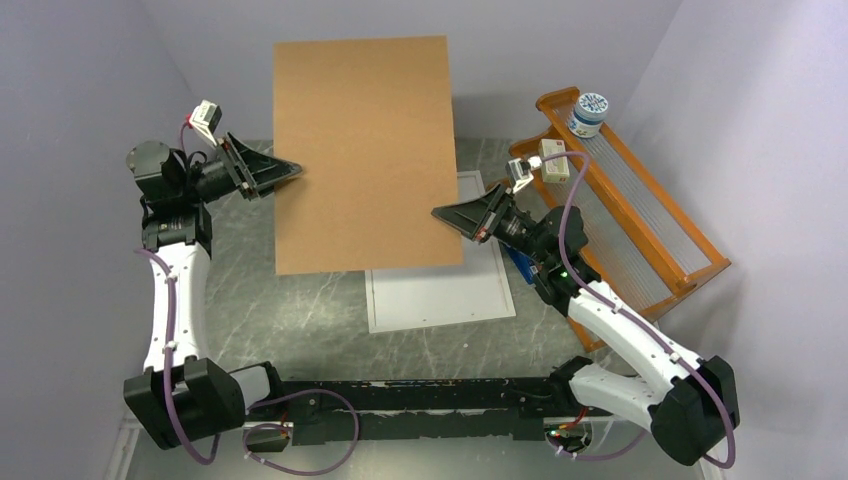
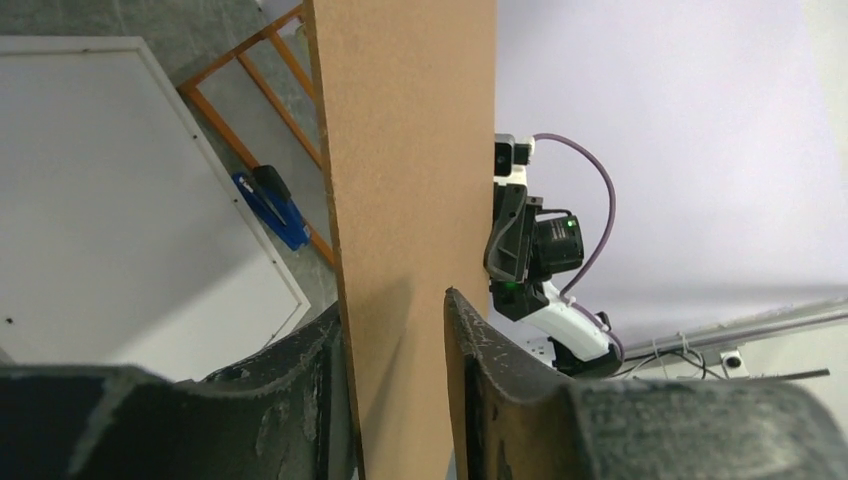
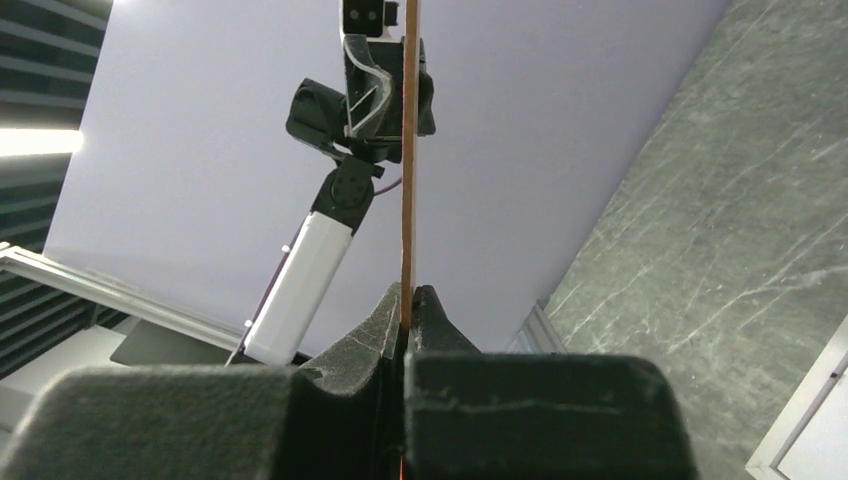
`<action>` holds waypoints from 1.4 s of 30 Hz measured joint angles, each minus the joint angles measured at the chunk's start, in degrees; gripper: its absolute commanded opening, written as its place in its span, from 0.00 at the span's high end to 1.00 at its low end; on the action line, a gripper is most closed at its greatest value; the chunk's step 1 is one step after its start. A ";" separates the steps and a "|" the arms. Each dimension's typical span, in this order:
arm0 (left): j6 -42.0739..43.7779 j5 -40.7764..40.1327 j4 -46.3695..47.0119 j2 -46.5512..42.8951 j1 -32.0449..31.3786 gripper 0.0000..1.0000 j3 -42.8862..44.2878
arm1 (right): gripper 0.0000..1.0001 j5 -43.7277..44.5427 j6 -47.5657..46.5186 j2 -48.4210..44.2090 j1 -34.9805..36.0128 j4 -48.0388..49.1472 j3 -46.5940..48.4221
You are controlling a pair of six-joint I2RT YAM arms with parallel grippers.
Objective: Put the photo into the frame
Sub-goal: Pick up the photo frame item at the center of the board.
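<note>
Thin silvery-white rimmed rectangular frame (image 1: 441, 324) lies flat on grey marbled tabletop (image 1: 300, 320). White sheet (image 1: 440, 290) inside, maybe photo back, can't tell. Guessing light, rigid, fragile, so grab by rim. Big brown backing board (image 1: 365, 150) held up above it. Right fingers (image 1: 462, 215) clamped on one edge. Left fingers (image 1: 262, 172) straddle opposite edge, grip unclear.

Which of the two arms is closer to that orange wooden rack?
Right. The right gripper, clamped on the right edge of the brown board, hangs close beside the orange rack; the left gripper sits at the board's opposite edge, farther away.
</note>
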 measured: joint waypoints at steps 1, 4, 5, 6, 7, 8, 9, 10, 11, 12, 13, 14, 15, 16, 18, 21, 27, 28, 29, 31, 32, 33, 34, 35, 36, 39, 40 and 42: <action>-0.87 -0.04 1.22 0.00 -0.50 0.70 -0.04 | 1.00 -0.24 0.02 0.07 -0.07 0.26 0.00; -4.57 -0.02 5.99 0.13 -1.99 0.83 -0.24 | 1.00 -0.76 0.04 0.09 -0.46 1.42 0.00; -5.51 0.15 7.32 0.24 -2.34 0.88 -0.24 | 1.00 -0.92 0.00 0.09 -0.66 1.92 -0.02; -6.25 0.26 8.24 0.31 -2.54 0.95 -0.24 | 1.00 -1.20 -0.04 0.09 -0.90 2.36 0.00; -7.13 0.50 9.05 0.39 -2.67 0.97 -0.24 | 0.91 -1.42 -0.15 0.09 -1.14 2.56 0.00; -8.15 0.66 9.70 0.42 -2.78 0.97 -0.24 | 0.78 -1.84 -0.15 0.09 -1.57 2.51 -0.02; -9.31 0.81 10.38 0.42 -2.91 0.97 -0.24 | 0.68 -2.21 -0.13 0.11 -1.97 2.25 -0.11; -10.08 0.87 11.06 0.42 -3.02 0.97 -0.24 | 0.57 -2.32 -0.46 0.15 -2.34 1.97 -0.22; -10.97 0.98 12.13 0.42 -3.15 0.97 -0.24 | 0.47 -2.73 -1.20 0.22 -2.64 1.60 -0.22; -12.22 1.03 13.38 0.42 -3.23 0.97 -0.35 | 0.41 -2.95 -1.60 0.28 -2.82 1.38 -0.24; -12.63 1.11 14.36 0.39 -3.32 0.98 -0.48 | 0.37 -3.41 -2.49 0.33 -3.10 1.31 -0.22; -13.44 1.36 15.80 0.39 -3.34 0.97 -0.79 | 0.34 -3.72 -3.23 0.33 -3.41 1.31 -0.22; -14.14 1.81 17.35 0.42 -3.41 0.97 -1.14 | 0.32 -3.80 -3.96 0.33 -3.74 1.33 -0.07; -14.80 2.25 18.51 0.42 -3.41 0.97 -1.36 | 0.31 -3.85 -4.63 0.33 -4.11 1.42 0.24; -16.20 2.93 20.68 0.39 -3.43 0.98 -1.81 | 0.31 -3.82 -5.53 0.46 -4.55 1.77 1.16; -18.40 2.99 23.37 0.37 -3.54 0.97 -2.40 | 0.32 -3.76 -5.49 2.01 -4.81 5.38 3.19; -21.42 3.13 27.08 0.26 -4.04 0.97 -2.82 | 0.42 -3.72 -1.81 9.40 -5.07 15.02 5.49; -21.77 3.21 27.61 0.26 -4.20 0.97 -2.91 | 0.44 -3.72 -0.92 10.67 -5.07 16.81 5.73; -22.38 3.34 28.61 0.26 -4.39 0.97 -3.21 | 0.48 -3.67 -0.24 11.72 -5.07 18.29 5.95; -23.04 3.63 29.97 0.26 -4.61 0.98 -3.78 | 0.56 -3.48 0.85 13.18 -5.07 20.68 6.21; -23.30 3.76 30.32 0.26 -4.66 0.98 -3.96 | 0.61 -3.37 1.11 13.46 -5.07 21.24 6.23; -23.47 3.78 30.84 0.26 -4.68 0.97 -4.22 | 0.68 -3.17 1.42 13.62 -5.09 21.84 6.23; -23.82 3.78 31.10 0.24 -4.68 0.97 -4.63 | 0.77 -3.02 1.60 13.62 -5.11 22.14 6.23; -23.85 3.78 31.06 0.24 -4.70 0.93 -4.81 | 0.86 -2.71 1.53 13.60 -5.11 22.40 6.23; -23.65 3.69 30.80 0.24 -4.72 0.85 -4.90 | 0.98 -2.38 1.51 13.53 -5.14 22.56 6.23; -19.63 3.10 25.92 -0.09 -4.79 0.52 -4.92 | 1.00 -1.99 1.36 13.14 -5.29 21.38 6.21; -17.42 2.82 23.71 -0.20 -4.79 0.44 -4.90 | 1.00 -2.03 0.48 12.81 -5.40 20.57 6.16; -11.43 1.84 16.50 -0.55 -4.79 0.31 -4.57 | 1.00 -1.84 -1.90 11.37 -5.55 17.42 6.19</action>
